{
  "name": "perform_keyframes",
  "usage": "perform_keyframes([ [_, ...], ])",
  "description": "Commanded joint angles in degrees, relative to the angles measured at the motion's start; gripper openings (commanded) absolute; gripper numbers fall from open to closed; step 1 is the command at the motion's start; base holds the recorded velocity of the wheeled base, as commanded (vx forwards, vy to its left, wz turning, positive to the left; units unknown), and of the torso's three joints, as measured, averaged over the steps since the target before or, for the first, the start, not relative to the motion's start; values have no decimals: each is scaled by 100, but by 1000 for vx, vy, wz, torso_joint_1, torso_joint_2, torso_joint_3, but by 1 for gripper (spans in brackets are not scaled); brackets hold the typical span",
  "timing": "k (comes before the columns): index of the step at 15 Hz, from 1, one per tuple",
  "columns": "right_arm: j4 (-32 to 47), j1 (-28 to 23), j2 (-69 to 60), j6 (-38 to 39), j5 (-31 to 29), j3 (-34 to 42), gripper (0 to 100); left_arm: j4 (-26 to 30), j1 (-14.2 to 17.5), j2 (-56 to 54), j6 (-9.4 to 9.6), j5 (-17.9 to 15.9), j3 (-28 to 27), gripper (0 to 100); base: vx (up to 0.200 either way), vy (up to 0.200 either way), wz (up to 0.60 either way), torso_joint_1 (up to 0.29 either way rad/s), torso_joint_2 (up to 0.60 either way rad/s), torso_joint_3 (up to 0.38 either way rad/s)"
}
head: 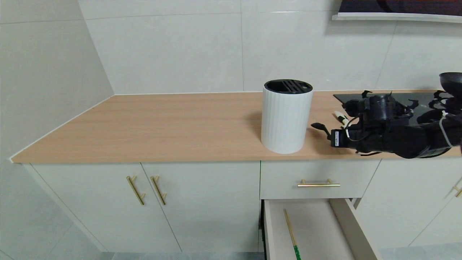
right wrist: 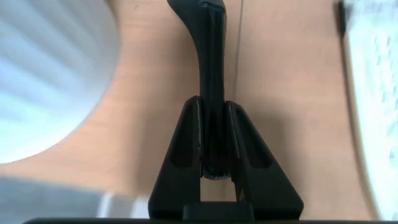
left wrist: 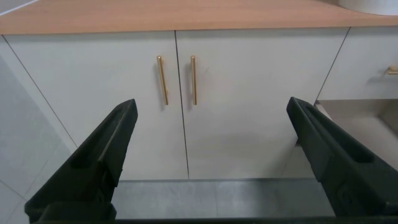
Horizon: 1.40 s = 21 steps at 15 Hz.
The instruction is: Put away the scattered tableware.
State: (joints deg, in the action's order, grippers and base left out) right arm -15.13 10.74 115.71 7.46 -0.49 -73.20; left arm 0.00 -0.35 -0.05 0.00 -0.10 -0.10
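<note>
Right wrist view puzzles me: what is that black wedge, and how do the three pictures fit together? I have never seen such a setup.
This is a two-armed robot at a kitchen counter. The head view looks down from a camera on its head; each wrist view comes from a camera just behind one arm's gripper. The black wedge is the right gripper, shut on a black utensil handle, close to the white ribbed holder. The left gripper is open and held low, facing the cabinet doors. Below the counter, an open drawer holds a green-tipped chopstick.
</note>
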Motion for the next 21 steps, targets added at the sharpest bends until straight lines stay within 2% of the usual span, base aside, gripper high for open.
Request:
perform_keyframes([
  [1, 493, 244, -954, 370, -171, 254, 0, 0, 0, 5, 0, 1, 1, 100, 0, 0, 0, 0, 0, 0],
  [3, 1021, 323, -1648, 581, -180, 465, 0, 0, 0, 5, 0, 1, 1, 100, 0, 0, 0, 0, 0, 0],
  [5, 1944, 534, -2545, 915, -171, 676, 0, 0, 0, 5, 0, 1, 1, 100, 0, 0, 0, 0, 0, 0],
  [7, 2286, 631, -2984, 1012, -171, 1045, 0, 0, 0, 5, 0, 1, 1, 100, 0, 0, 0, 0, 0, 0],
  [12, 2251, 877, -3582, 959, -180, 2223, 0, 0, 0, 5, 0, 1, 1, 100, 0, 0, 0, 0, 0, 0],
  [21, 2251, 921, -3424, 625, -180, 2434, 0, 0, 0, 5, 0, 1, 1, 100, 0, 0, 0, 0, 0, 0],
])
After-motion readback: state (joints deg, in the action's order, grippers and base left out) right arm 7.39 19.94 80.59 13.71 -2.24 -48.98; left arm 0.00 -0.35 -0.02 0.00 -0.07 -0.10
